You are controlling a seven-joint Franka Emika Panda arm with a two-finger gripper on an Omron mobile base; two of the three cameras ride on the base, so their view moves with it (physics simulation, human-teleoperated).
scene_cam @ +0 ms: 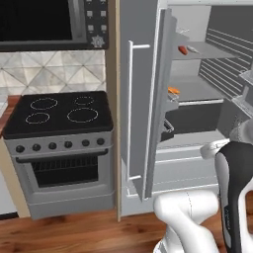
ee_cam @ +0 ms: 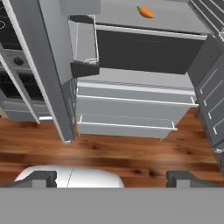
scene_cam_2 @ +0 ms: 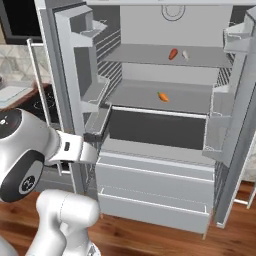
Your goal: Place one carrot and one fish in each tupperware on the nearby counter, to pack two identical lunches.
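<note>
The fridge stands open. A bright orange carrot [scene_cam: 173, 91] [scene_cam_2: 163, 97] [ee_cam: 145, 12] with a green top lies on its middle shelf. On the shelf above lie a small red-orange thing [scene_cam: 183, 50] [scene_cam_2: 173, 54], too small to tell carrot from fish, and a slim silver-grey fish [scene_cam: 192, 49] [scene_cam_2: 185, 54] beside it. My gripper [ee_cam: 113, 178] is open and holds nothing. It hangs high over the wood floor in front of the fridge drawers. A sliver of the counter [scene_cam: 5, 111] shows left of the stove. A pale flat shape [scene_cam_2: 10, 93] lies there; I cannot tell whether it is a tupperware.
The left fridge door [scene_cam: 148, 99] [ee_cam: 48, 65] swings out between the stove [scene_cam: 59, 116] and the fridge. The right door [scene_cam_2: 235, 115] stands open too. Door bins [ee_cam: 85, 41] and closed drawers [scene_cam_2: 155, 175] [ee_cam: 131, 111] sit below the shelves. A microwave [scene_cam: 44, 22] hangs above the stove.
</note>
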